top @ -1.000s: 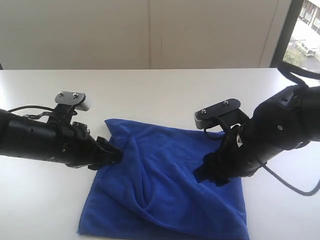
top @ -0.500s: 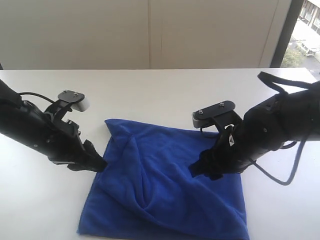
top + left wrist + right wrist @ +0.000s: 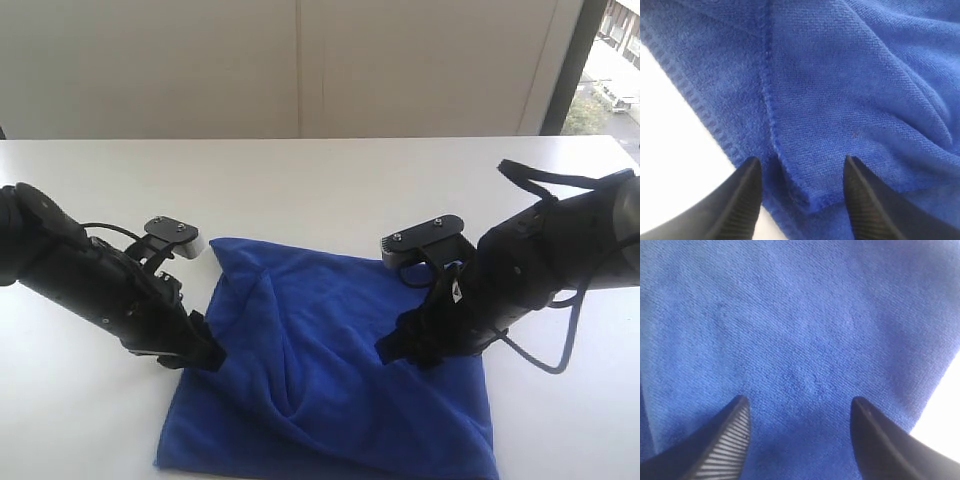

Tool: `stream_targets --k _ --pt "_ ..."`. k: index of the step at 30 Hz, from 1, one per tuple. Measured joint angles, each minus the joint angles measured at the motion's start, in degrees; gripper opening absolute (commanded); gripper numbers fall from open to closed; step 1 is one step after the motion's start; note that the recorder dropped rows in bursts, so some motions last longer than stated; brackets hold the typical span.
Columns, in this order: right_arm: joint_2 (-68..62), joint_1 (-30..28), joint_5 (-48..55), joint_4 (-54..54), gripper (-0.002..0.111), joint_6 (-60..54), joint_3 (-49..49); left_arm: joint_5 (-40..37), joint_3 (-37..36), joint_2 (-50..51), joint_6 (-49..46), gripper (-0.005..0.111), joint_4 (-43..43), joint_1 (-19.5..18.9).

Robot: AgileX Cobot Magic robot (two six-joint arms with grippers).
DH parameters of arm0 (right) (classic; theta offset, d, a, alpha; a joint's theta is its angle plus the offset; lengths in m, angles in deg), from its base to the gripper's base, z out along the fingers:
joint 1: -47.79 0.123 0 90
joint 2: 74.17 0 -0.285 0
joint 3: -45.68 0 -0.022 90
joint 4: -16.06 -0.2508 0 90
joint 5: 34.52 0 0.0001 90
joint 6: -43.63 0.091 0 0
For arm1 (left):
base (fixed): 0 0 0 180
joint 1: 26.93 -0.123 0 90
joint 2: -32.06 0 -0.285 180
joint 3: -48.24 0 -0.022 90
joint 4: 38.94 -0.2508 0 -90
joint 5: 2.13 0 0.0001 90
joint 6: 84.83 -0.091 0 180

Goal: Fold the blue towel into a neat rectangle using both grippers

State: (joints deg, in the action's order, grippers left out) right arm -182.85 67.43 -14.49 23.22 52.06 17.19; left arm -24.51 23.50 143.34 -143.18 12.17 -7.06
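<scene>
1. Straddling a stitched hem of the blue towel (image 3: 840, 90), the left gripper (image 3: 800, 170) had its two black jaws spread wide with nothing pinched between them. A folded flap's edge ran up through the gap.
2. In the exterior view, the left gripper (image 3: 205, 355) sat low at the towel's (image 3: 330, 370) left edge, tips down at the cloth. Whether the tips pressed the fabric or only hung just above it could not be told.
3. The right gripper (image 3: 799, 402) was likewise parted, with its ribbed fingers (image 3: 735, 435) wide apart over a flat stretch of the towel (image 3: 800, 315). It gripped no fold and no edge.
4. Seen from outside, the right gripper (image 3: 400, 350) was over the towel's right half, near its right border. A strip of the white table (image 3: 945, 405) showed just beside the cloth in the wrist view.
5. The towel lay on the table (image 3: 300, 180) between the two arms, rumpled rather than flat.
6. It was narrower at the far side and wider at the near side. One far corner pointed toward the back left.
7. A raised crease ran from that far-left part down toward the middle of the near edge, so the main fold line went far-to-near.
8. The towel's own long axis could not be judged from this angle.
</scene>
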Motion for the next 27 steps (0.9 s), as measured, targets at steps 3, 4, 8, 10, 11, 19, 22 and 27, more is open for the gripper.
stream_targets --k 3,4,8,10,11,19,22,27 --pt "0.0 0.0 -0.2 0.0 0.055 0.0 0.0 0.4 0.0 0.2 0.0 0.052 0.1 0.0" --pt "0.0 0.0 -0.3 0.0 0.055 0.0 0.0 0.5 0.0 0.3 0.0 0.051 0.2 0.0" --pt "0.0 0.0 -0.4 0.0 0.055 0.0 0.0 0.6 0.0 0.3 0.0 0.051 0.2 0.0" --pt "0.0 0.0 -0.4 0.0 0.055 0.0 0.0 0.6 0.0 0.3 0.0 0.050 0.2 0.0" --pt "0.0 0.0 -0.4 0.0 0.055 0.0 0.0 0.6 0.0 0.3 0.0 0.048 0.2 0.0" --pt "0.0 0.0 -0.4 0.0 0.055 0.0 0.0 0.8 0.2 1.3 0.0 0.040 0.9 0.0" --pt "0.0 0.0 -0.1 0.0 0.054 0.1 0.0 0.8 0.2 1.4 0.0 0.026 1.3 0.0" --pt "0.0 0.0 0.1 -0.1 0.054 0.1 0.0 1.3 0.2 1.7 0.0 0.000 1.3 0.0"
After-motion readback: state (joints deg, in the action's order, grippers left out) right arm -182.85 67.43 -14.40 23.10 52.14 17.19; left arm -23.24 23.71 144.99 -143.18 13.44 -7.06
